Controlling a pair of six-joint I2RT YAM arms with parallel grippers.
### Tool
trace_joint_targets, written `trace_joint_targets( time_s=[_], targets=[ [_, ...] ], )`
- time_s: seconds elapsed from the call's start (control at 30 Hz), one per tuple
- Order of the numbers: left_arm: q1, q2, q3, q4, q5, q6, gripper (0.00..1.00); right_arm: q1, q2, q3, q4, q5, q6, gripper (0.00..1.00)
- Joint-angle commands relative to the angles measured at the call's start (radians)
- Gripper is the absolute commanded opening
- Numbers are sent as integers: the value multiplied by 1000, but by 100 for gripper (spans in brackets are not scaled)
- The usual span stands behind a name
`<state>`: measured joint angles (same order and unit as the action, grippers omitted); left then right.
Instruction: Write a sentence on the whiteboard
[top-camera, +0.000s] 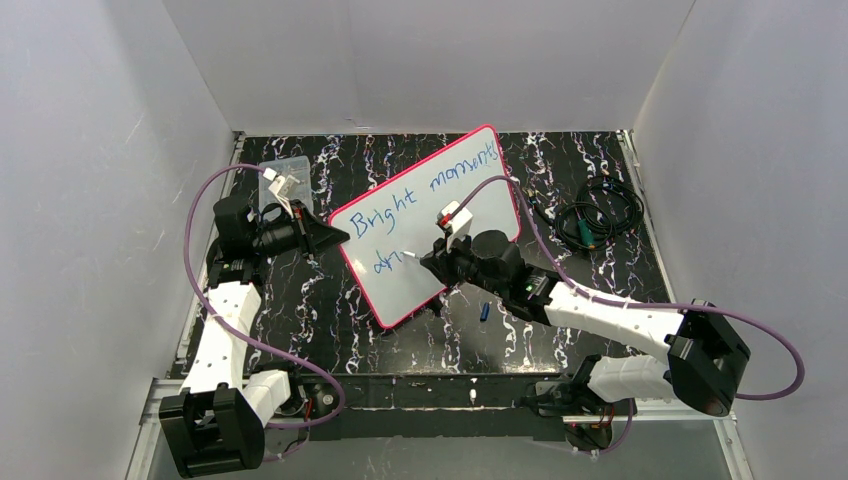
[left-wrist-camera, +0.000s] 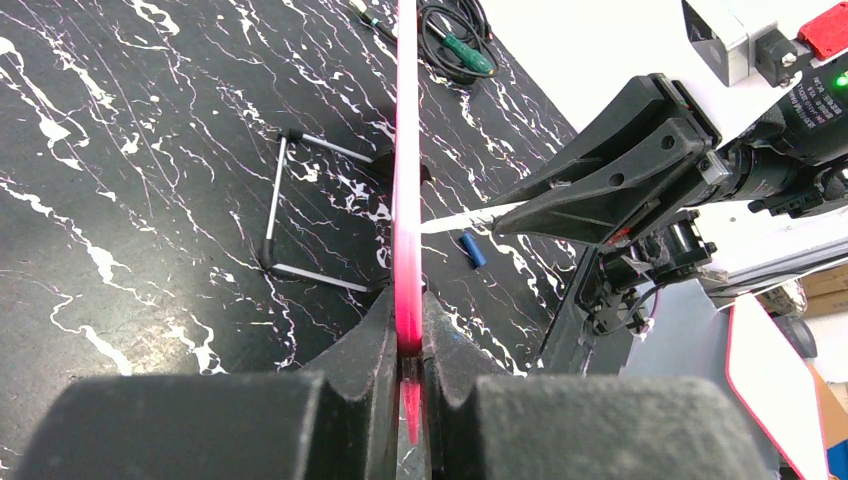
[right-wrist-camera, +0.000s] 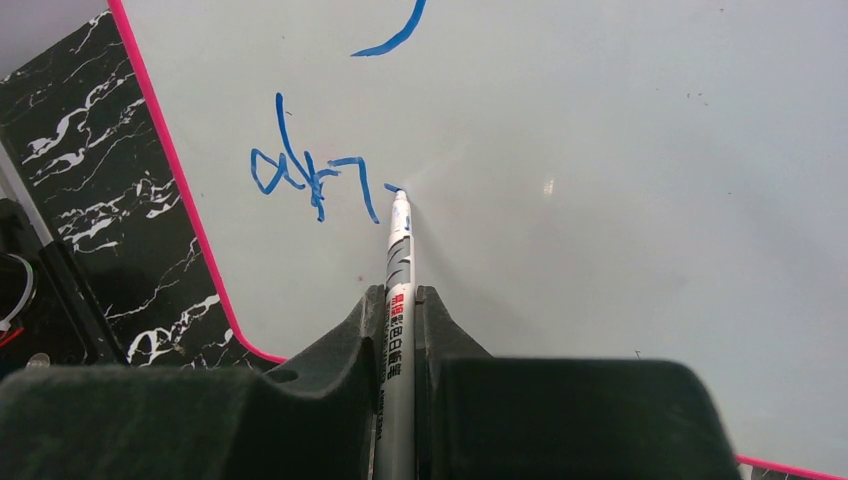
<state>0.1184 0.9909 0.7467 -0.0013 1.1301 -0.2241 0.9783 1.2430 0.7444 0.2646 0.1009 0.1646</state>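
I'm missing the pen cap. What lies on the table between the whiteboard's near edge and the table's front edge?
A small blue cylinder, likely the cap, lies just off the whiteboard, beside the right arm; the top view shows it.

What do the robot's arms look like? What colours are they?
The left arm and right arm have white shells with black joints. The left gripper and right gripper are black, with wedge-shaped fingers. A purple cable loops along each arm. The right one shows a tiny green light and a red-and-white box at its wrist.
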Motion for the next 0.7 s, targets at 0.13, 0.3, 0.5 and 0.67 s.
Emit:
trace_joint_targets(
  time_s=[0.13,0.3,0.5,0.67],
  targets=[
    [-3,-30,11,45,40,4,0,-1,-16,47,14,77,-24,1],
    [-2,-31,11,44,40,5,0,-1,-23,54,35,83,-32,1],
    [-2,-31,11,44,40,4,0,-1,-20,59,54,63,-37,1],
    [-3,-30,10,45,40,5,0,-1,8,70,61,3,-45,1]
  ],
)
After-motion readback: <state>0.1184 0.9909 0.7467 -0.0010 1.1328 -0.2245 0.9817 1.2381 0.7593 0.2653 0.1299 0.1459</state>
